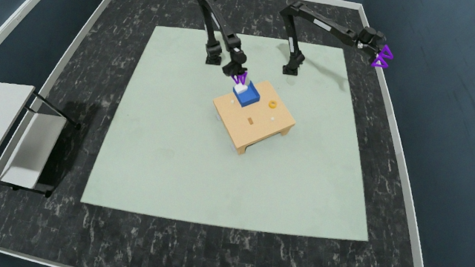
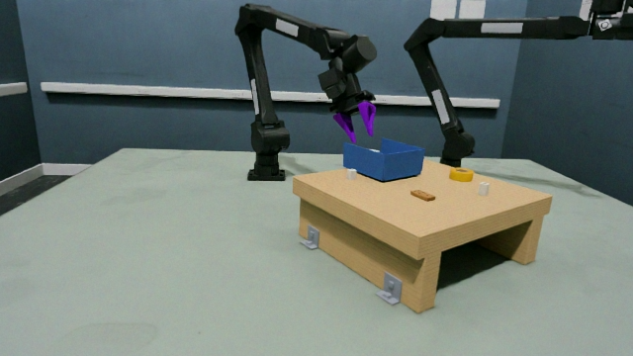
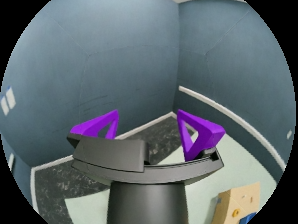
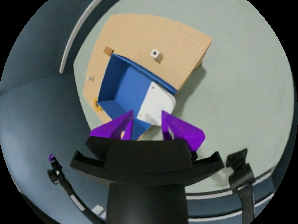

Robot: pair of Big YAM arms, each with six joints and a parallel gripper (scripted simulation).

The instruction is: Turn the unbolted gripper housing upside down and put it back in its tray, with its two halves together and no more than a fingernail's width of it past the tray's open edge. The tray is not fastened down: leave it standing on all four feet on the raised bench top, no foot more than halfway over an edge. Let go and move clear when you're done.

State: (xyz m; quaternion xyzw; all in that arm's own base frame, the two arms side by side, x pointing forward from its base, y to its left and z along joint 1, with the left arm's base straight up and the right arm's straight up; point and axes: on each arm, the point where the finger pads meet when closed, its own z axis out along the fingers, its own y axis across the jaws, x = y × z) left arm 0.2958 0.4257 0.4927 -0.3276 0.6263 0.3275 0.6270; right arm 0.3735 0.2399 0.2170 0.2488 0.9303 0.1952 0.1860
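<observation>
The white housing [image 1: 241, 88] [image 2: 374, 150] [image 4: 157, 104] lies in one end of the blue tray [image 1: 250, 101] [image 2: 363, 160] [image 4: 106, 82], at the side nearest the right arm. In the right wrist view it shows a flat white face with small dark holes and reaches to the tray's open edge; how far past it, I cannot tell. The tray stands on the raised bench; its feet are hidden. My right gripper [image 1: 240, 84] [image 2: 362, 138] [image 4: 147, 113] is partly open and empty, above the housing. My left gripper [image 1: 390, 62] [image 3: 147, 113] is wide open and empty, far from the bench.
The wooden bench top [image 1: 237, 126] [image 2: 386, 203] [image 4: 190, 37] also holds a yellow ring [image 1: 272, 104] [image 2: 461, 174], a brown block [image 1: 250, 121] [image 2: 422, 195] [image 4: 108, 51] and two small white blocks, one [image 2: 351, 173] [image 4: 155, 53] close beside the tray, the other [image 1: 272, 119] [image 2: 484, 188] farther off.
</observation>
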